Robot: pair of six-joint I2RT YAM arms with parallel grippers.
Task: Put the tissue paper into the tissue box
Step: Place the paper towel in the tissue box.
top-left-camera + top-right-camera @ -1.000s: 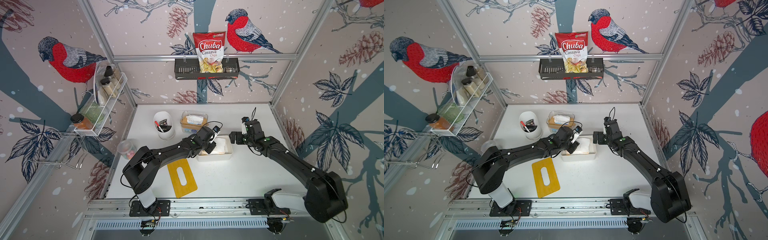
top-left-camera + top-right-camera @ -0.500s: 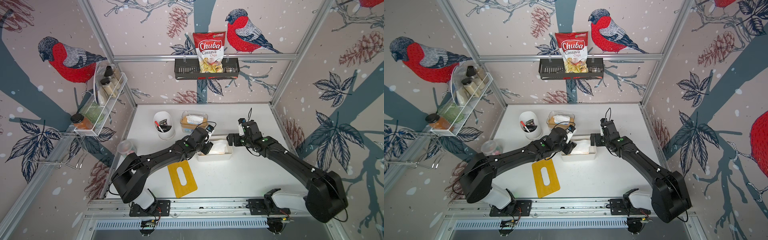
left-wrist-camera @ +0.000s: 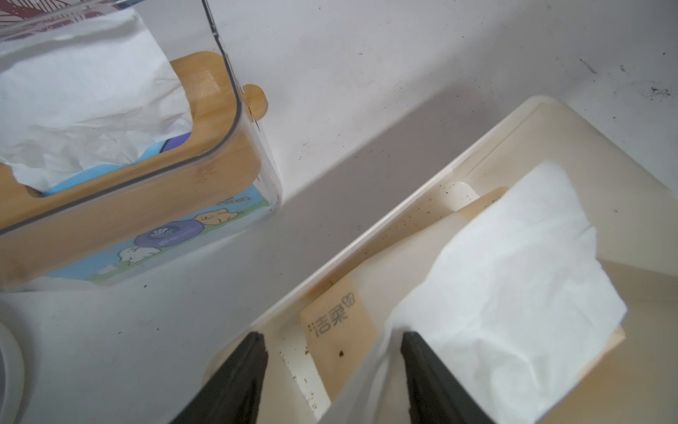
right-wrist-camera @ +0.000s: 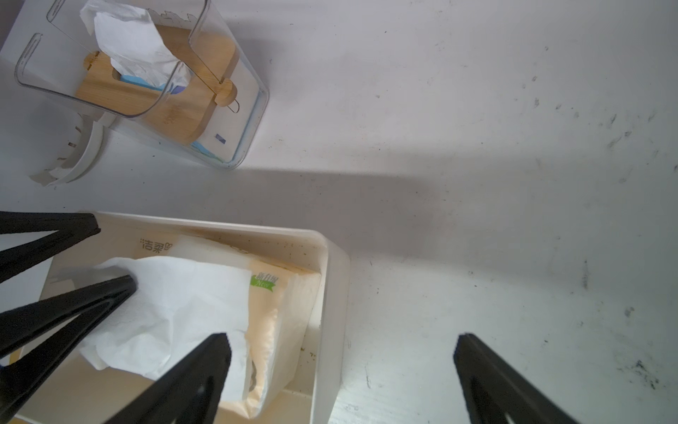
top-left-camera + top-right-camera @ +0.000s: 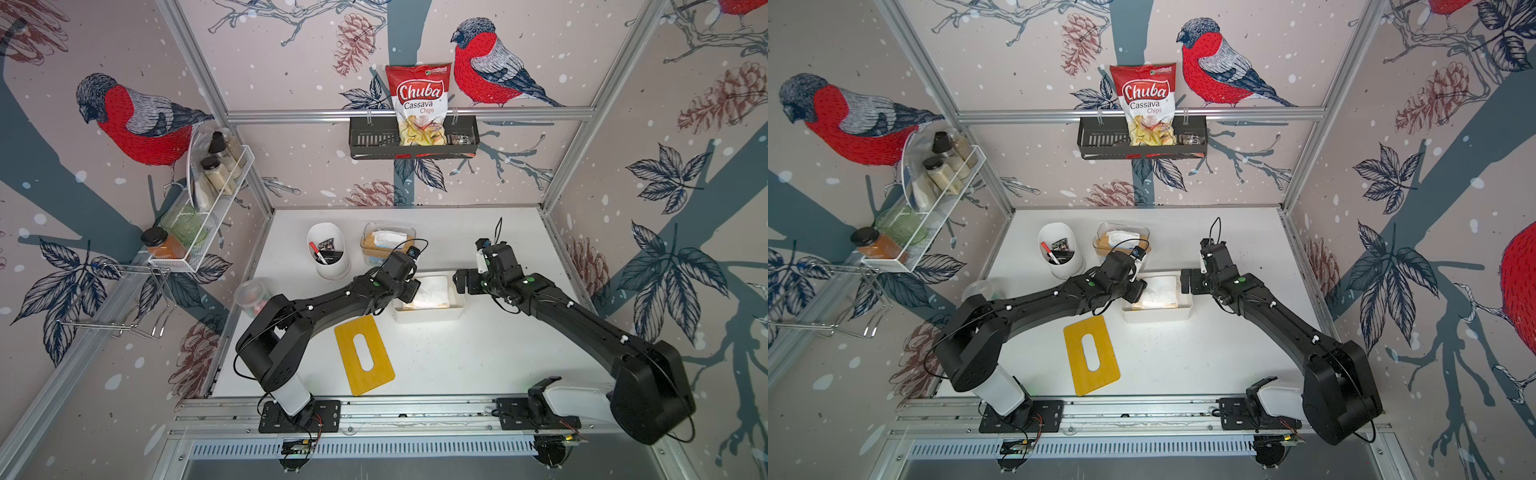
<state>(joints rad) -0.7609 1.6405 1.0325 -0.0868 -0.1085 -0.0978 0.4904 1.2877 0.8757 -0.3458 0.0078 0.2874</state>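
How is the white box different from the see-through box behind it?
The white box has solid white walls; the see-through box has clear ones. The white box is open on top, a yellow lid lying on the table nearby; the see-through box wears a wooden lid with tissue poking up through. Both hold tissues.

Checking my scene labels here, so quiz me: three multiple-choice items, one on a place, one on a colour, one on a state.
1. Where is the yellow lid relative to the tissue box? A) on top B) on the table beside it C) inside it
2. What colour is that box? A) black B) white C) blue
3. The jaws of the right gripper are: A) spread open B) shut on the lid C) shut on tissue
Answers: B, both top views show it flat on the table; B, its walls are white; A, its wrist view shows a wide gap with nothing held.
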